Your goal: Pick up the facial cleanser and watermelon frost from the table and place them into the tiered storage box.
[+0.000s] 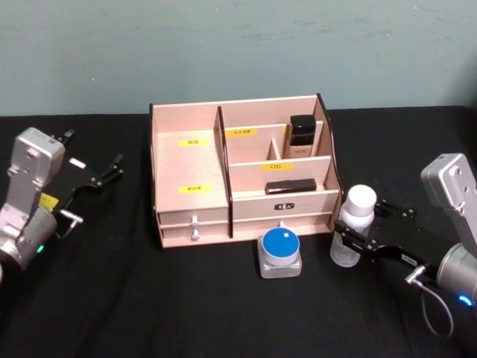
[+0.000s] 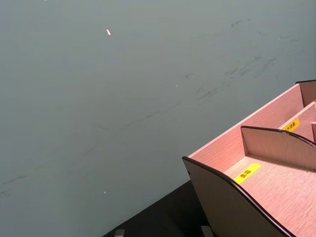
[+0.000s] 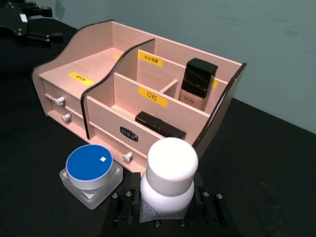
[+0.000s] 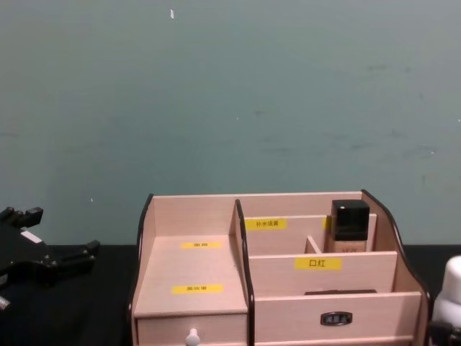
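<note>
Head view, biggest thing first: tiered storage box [image 1: 186, 165] standing mid-table, drawers facing the robot, left bay free, right tiers holding a black-capped bottle [image 1: 302, 134] at the back and a dark flat case [image 1: 291, 186] one step lower. Next, right gripper [image 1: 356, 246] low at the box's right end, jaws hugging both sides of a white-capped bottle [image 1: 360, 212], apparently clamped, bottle upright and seemingly on the cloth. Left gripper [image 1: 94, 190] well off to the left, fingers spread wide, holding nothing, idle. Smaller again: blue-lidded square jar [image 1: 281, 246] just in front of the right-hand drawers, untouched. No telling cleanser from watermelon frost by sight.

Probably at the grasp, with the lift due. To do it well: confirm a firm grip low on the body, raise straight up until clear of the dark curved side panel, then carry across and lower into an open bay. Keep upright; avoid clipping the panel or the nearby jar.

Right wrist view: bottle seated between the jaw plates, jar just beside it, less plain from above. Chest view: white cap at the right edge, plus tier heights side-on. Left wrist view: box's left end and free bay, close up.
</note>
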